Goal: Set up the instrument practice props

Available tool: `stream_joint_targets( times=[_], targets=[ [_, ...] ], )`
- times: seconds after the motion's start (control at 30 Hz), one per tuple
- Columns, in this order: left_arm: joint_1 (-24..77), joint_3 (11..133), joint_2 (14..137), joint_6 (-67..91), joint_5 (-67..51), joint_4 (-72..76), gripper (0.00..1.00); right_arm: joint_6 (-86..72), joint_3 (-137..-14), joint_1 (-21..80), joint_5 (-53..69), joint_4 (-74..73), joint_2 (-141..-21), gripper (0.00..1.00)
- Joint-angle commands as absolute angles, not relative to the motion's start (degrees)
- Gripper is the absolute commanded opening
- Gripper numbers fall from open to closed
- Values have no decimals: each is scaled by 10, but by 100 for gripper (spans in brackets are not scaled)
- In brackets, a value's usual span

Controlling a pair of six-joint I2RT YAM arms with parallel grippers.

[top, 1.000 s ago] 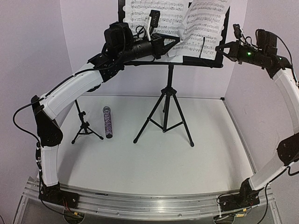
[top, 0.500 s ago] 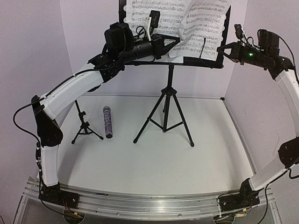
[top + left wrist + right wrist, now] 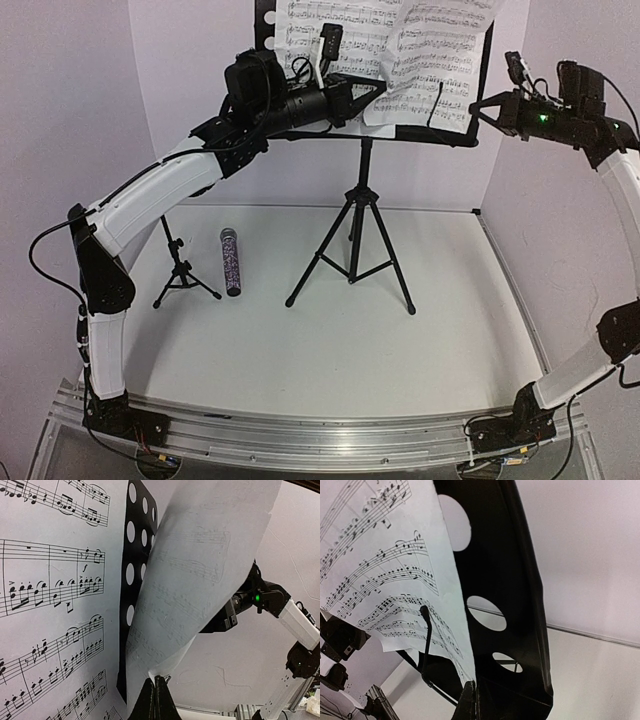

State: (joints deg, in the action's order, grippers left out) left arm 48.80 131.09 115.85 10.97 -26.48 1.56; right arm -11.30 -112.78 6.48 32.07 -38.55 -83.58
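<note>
The black tripod music stand (image 3: 358, 240) stands at the back centre. Its perforated desk (image 3: 505, 570) carries two white music sheets. The left sheet (image 3: 300, 25) lies flat on the desk. The right sheet (image 3: 435, 60) curls away from it. My left gripper (image 3: 381, 89) is shut on the right sheet's lower left corner (image 3: 200, 570), fingertips pinched together (image 3: 155, 678). My right gripper (image 3: 474, 104) is shut at that sheet's lower right corner (image 3: 385, 555), beside the desk's right edge. The glittery microphone (image 3: 231, 262) lies on the table beside the small mic stand (image 3: 180, 270).
A wire page holder (image 3: 426, 640) rises from the desk's ledge in front of the right sheet. The stand's tripod legs (image 3: 400, 280) spread over the table's middle. White walls close the back and both sides. The right arm (image 3: 270, 600) shows behind the sheet.
My right gripper has shifted slightly right, and the right sheet with the desk's right edge has moved with it. The left arm has held still.
</note>
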Motion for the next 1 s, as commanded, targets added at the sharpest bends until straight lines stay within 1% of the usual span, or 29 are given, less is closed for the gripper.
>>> stream_joint_targets(
  times=[0.0,0.27,0.97],
  targets=[
    [484,1296,1167,109,-263,20,0,-85,-1118,66,276,-409,-811,0],
    [484,1302,1169,111,-267,19,0,-67,-1150,66,253,-438,-817,0],
    [484,1301,1168,79,-256,-18,0,-31,-1150,66,190,-458,-813,0]
  ],
)
